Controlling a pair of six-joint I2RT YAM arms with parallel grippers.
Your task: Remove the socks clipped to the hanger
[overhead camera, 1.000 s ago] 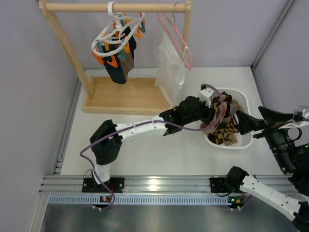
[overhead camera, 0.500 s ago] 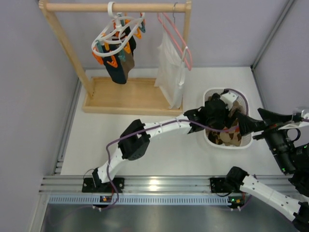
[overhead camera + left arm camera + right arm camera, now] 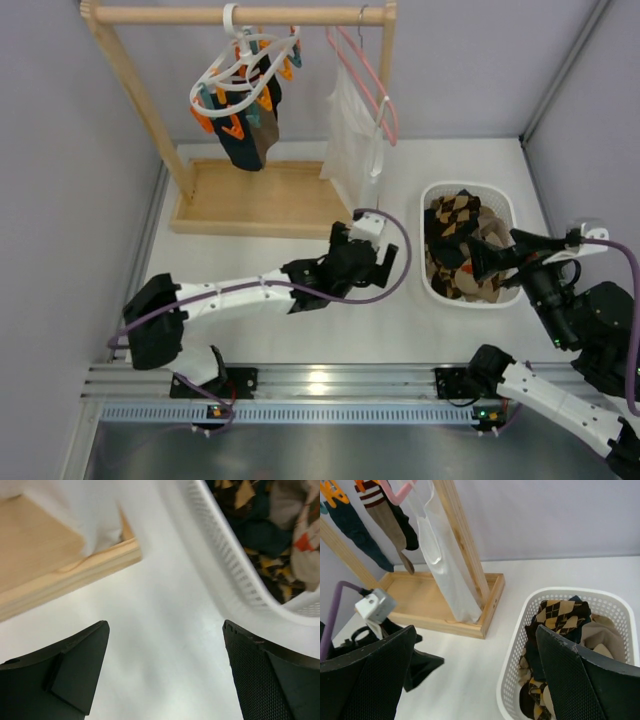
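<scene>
The white ring hanger (image 3: 243, 72) hangs on the wooden rail, with dark and brown socks (image 3: 248, 135) still clipped under its orange and teal pegs. In the right wrist view these clipped socks (image 3: 357, 532) show at the top left. More socks (image 3: 458, 245), argyle and dark, lie in the white basket (image 3: 432, 285). My left gripper (image 3: 383, 258) hovers open over the table just left of the basket, nothing between its fingers (image 3: 75, 670). My right gripper (image 3: 492, 250) stands open and empty above the basket's right side.
A white garment (image 3: 352, 140) hangs on a pink wire hanger (image 3: 365, 80) beside the ring hanger. The wooden rack's tray base (image 3: 260, 198) sits behind my left gripper. The basket's rim (image 3: 220, 555) is close on the left gripper's right.
My left gripper has opened, leaving an argyle sock in the basket, and pulled back left out of the basket to the table. The right gripper shifted slightly left.
</scene>
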